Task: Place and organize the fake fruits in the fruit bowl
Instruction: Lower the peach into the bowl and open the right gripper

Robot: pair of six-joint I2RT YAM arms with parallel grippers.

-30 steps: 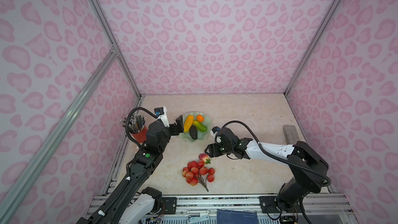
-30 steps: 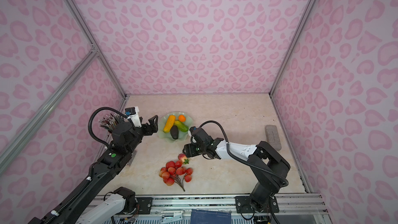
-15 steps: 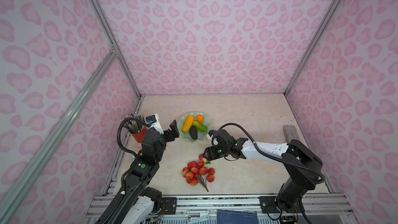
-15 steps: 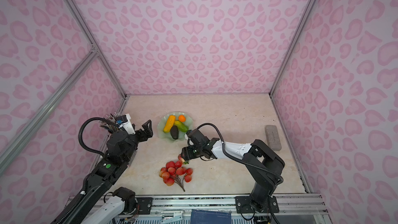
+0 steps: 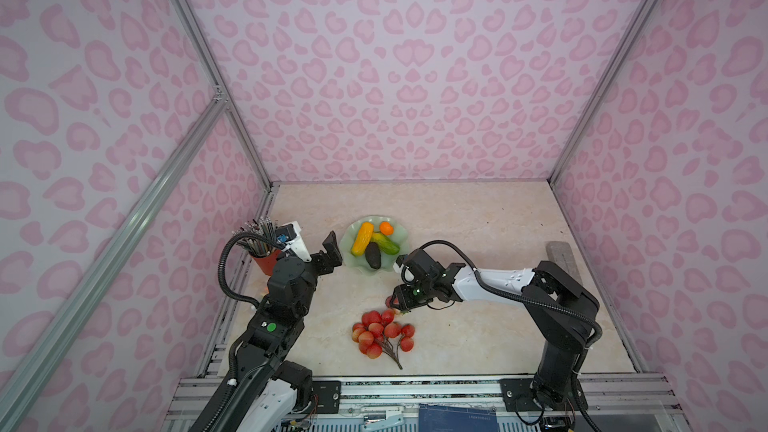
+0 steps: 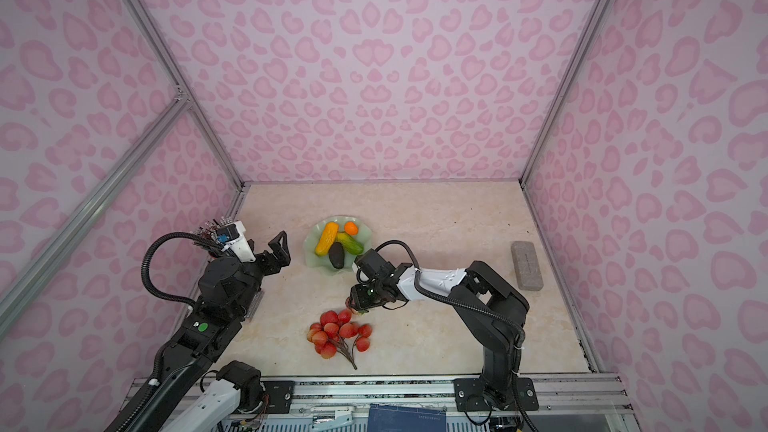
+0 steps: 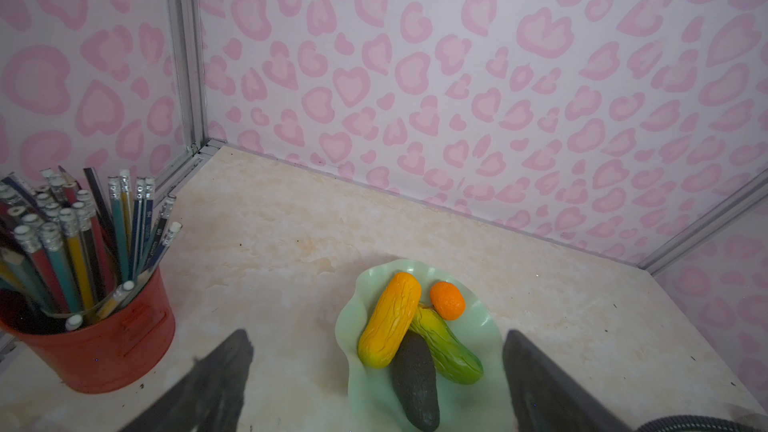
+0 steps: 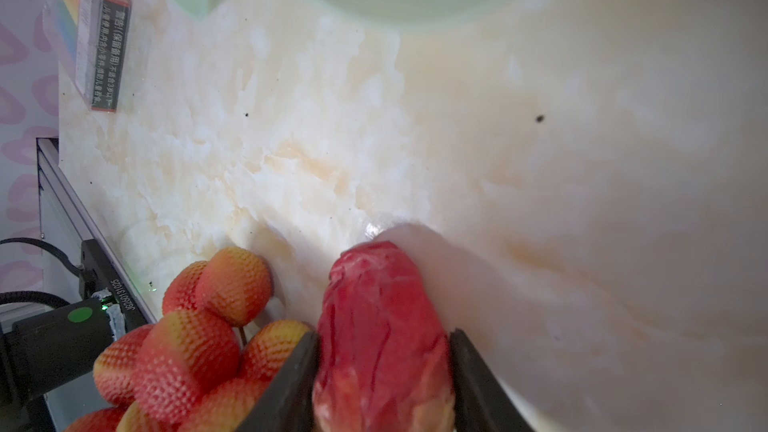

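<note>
Four fruits (image 5: 360,238) lie in the bowl (image 5: 347,243) — right gripper (image 8: 383,334) pinches the strawberry (image 8: 374,284), bunch (image 8: 199,326) beside its fingers (image 8: 291,384) yet to go — left gripper (image 7: 377,334) spread, empty.

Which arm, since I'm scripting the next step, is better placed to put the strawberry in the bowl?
Right. The right gripper is clamped on both sides of the strawberry, near the fruit bowl; the left gripper hangs open, holding nothing.

"警告" warning label on small box (image 8: 102,56); "HB" on pencils (image 7: 146,218)
</note>
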